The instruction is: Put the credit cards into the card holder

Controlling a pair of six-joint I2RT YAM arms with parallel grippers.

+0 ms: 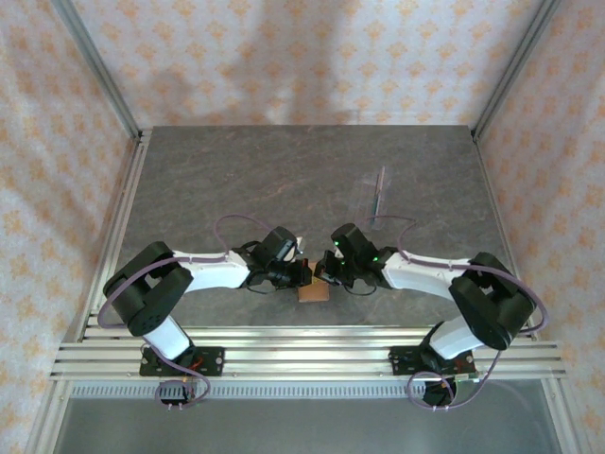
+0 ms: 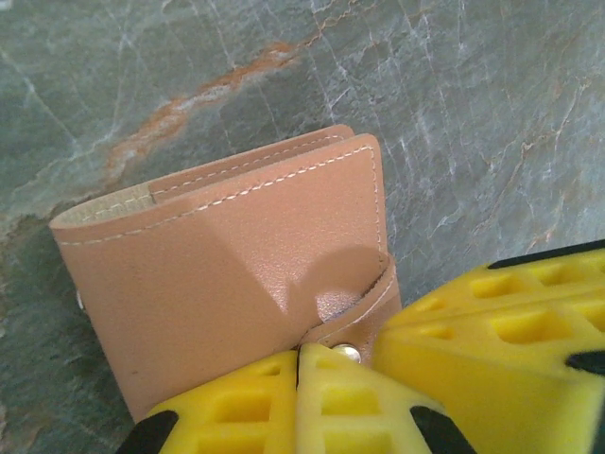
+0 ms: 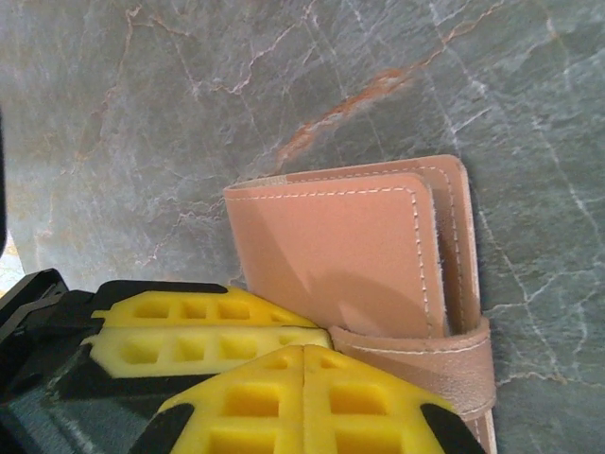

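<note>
Both sets of jaws are sitting fully closed, and I am seeing the folded card holder (image 2: 227, 265) lying at six o'clock from the left gripper (image 2: 298, 402) and the right gripper (image 3: 302, 402) alike, touching their tips, long axis running twelve-to-six, neither arm nearer, any pinch unclear.

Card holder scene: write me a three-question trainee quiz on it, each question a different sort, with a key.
1. True or false: the small reddish-brown leather card holder lies folded shut on the grey stone table.
2. Pick one. The left gripper is: A) wide open; B) shut; C) holding a black card.
3. Fill in: the right gripper is shut right beside the holder's snap ____.

Key: 1 true; 2 B; 3 tab.
</note>
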